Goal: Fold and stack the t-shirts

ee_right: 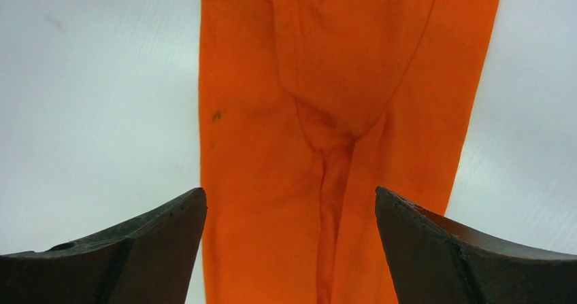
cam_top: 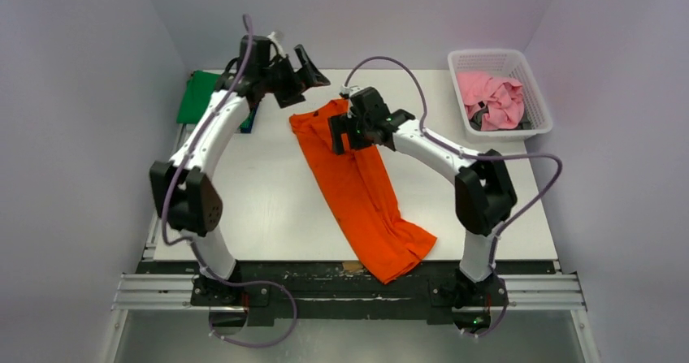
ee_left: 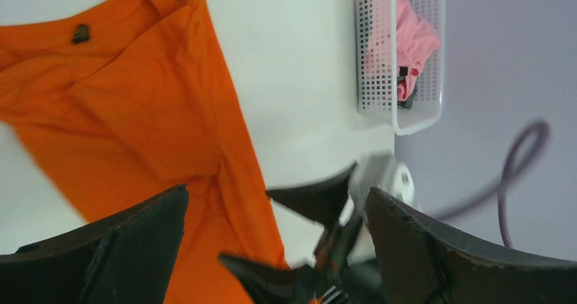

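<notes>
The bright orange t-shirt (cam_top: pixel 357 188) lies folded into a long strip, running diagonally from mid-table to the front edge. It fills the right wrist view (ee_right: pixel 340 79) and shows in the left wrist view (ee_left: pixel 136 113). My right gripper (cam_top: pixel 351 140) is open and empty above the strip's upper part (ee_right: pixel 289 192). My left gripper (cam_top: pixel 302 77) is open and empty, raised near the shirt's collar end (ee_left: pixel 277 195). A green t-shirt (cam_top: pixel 199 95) lies folded at the back left, with a dark blue edge (cam_top: pixel 248 123) beside it. A pink t-shirt (cam_top: pixel 491 99) lies crumpled in the basket.
A white lattice basket (cam_top: pixel 540 123) stands at the back right corner and also shows in the left wrist view (ee_left: pixel 398 113). White walls close in the left, back and right. The orange strip's lower end hangs over the table's front edge (cam_top: pixel 284 263).
</notes>
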Action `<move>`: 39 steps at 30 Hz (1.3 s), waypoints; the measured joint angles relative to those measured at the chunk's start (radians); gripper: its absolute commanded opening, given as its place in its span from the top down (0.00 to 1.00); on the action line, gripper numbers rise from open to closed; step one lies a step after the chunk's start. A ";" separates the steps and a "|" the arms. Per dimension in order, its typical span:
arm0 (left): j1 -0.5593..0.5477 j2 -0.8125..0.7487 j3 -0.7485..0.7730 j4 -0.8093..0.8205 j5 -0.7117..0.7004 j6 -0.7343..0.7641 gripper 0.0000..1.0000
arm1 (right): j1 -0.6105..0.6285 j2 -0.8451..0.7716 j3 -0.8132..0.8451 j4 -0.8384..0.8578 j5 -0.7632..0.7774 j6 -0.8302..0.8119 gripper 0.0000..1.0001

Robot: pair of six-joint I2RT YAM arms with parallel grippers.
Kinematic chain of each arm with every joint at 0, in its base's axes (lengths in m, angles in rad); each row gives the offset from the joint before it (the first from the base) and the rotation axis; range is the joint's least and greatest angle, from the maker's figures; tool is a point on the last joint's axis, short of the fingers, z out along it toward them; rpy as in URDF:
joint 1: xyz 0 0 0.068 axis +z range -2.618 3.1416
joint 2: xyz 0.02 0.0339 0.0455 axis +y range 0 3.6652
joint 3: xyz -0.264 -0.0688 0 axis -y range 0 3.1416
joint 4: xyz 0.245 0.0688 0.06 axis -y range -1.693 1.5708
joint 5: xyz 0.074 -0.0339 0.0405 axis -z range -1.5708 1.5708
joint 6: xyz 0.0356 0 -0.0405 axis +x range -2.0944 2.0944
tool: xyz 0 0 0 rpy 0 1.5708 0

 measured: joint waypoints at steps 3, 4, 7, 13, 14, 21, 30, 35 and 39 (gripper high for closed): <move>0.064 -0.253 -0.245 0.037 -0.038 0.023 0.00 | 0.000 0.165 0.154 0.008 0.027 -0.059 0.09; 0.085 -0.341 -0.354 0.044 -0.069 0.032 0.00 | 0.000 0.229 0.219 0.008 0.032 -0.078 0.09; 0.149 -0.430 -0.515 0.035 -0.141 0.052 0.00 | 0.000 0.403 0.387 0.011 0.047 -0.127 0.09; 0.137 -0.468 -0.766 -0.026 -0.181 0.076 0.00 | 0.000 0.665 0.650 -0.027 0.100 -0.200 0.09; 0.136 -0.468 -0.783 -0.040 -0.181 0.079 0.00 | 0.001 0.680 0.679 -0.031 0.114 -0.210 0.09; 0.136 -0.481 -0.791 -0.047 -0.181 0.098 0.00 | -0.033 0.731 0.752 -0.039 0.168 -0.185 0.11; 0.126 -0.362 -0.691 -0.008 -0.101 0.096 0.00 | -0.235 0.821 0.916 -0.083 0.214 0.023 0.11; 0.106 -0.298 -0.627 -0.005 -0.060 0.098 0.00 | -0.315 0.860 0.985 -0.072 0.206 0.109 0.11; 0.083 -0.273 -0.614 -0.009 -0.020 0.102 0.00 | -0.333 0.857 0.985 -0.063 0.155 0.112 0.11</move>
